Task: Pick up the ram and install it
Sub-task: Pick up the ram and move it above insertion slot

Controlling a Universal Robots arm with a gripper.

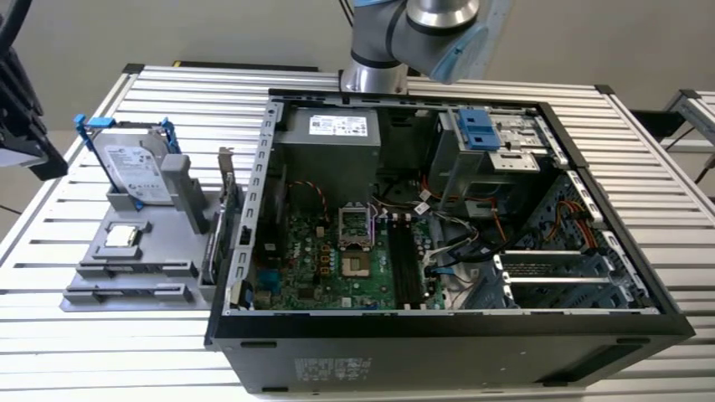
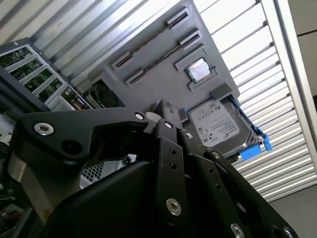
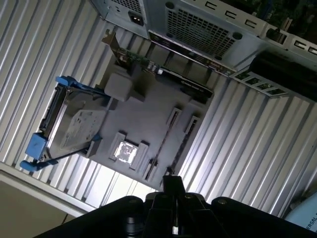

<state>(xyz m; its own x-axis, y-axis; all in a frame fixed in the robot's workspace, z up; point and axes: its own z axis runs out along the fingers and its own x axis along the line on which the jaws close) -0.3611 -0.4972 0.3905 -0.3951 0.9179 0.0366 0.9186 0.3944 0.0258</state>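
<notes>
Grey plastic holder (image 1: 156,247) sits in the lower left of the exterior view, on the slatted metal surface (image 1: 67,335), just beside the open computer case (image 1: 447,343). On this holder the ram (image 3: 162,143) stands on its thin edge in a long slot. It is at the side of the holder far from the hard drive (image 1: 132,172) with blue rails, and the processor chip (image 1: 120,237) lies between the two. Whether the parallel slot beside it holds a second stick, I cannot tell.

In the first wrist view the pincer (image 3: 173,182) hangs over the outer end of the holder, apart from it and touching nothing. Its fingers look pressed together, with nothing between them.

The relation that matters, in my judgement, is this one. The ram lies ahead of and below the pincer's tip. Its long axis runs from the exterior view's left to the exterior view's right, so it leads away from the pincer toward the case. The fingers seem to close across this axis, on the two flat faces, which suits such a thin board. The ram is not yet lifted. The black memory slots (image 1: 406,261) on the motherboard lie well apart from it, inside the case.
</notes>
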